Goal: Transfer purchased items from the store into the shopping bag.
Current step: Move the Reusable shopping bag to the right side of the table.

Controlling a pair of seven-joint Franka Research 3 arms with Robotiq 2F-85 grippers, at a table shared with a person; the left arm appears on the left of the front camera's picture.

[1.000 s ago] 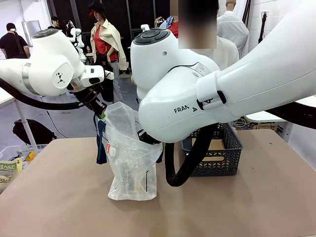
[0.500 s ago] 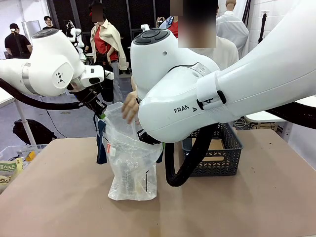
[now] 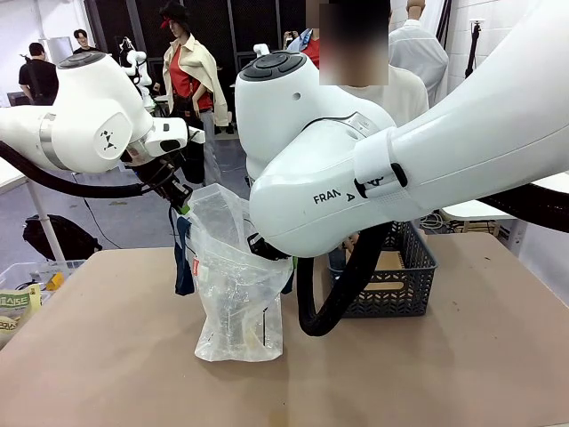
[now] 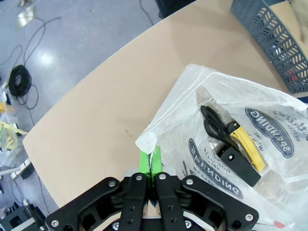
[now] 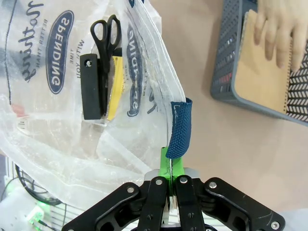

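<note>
Left pincer [image 4: 150, 161] raised, pinched shut, pointing down; right pincer [image 5: 171, 163] likewise pinched shut, pointing down.

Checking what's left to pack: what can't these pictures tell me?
- What lies in the basket: in the front view, the right arm covers its left part. In the right wrist view, the picture edge cuts it off and the person's hand covers part.
- What lies low in the shopping bag: in the front view, crinkled plastic blurs it.

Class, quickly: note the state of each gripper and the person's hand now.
Left gripper: closed on the shopping bag rim.
Right gripper: closed on the bag's rim by its navy strap.
Person's hand: flat inside the grey basket, gripping nothing.
</note>
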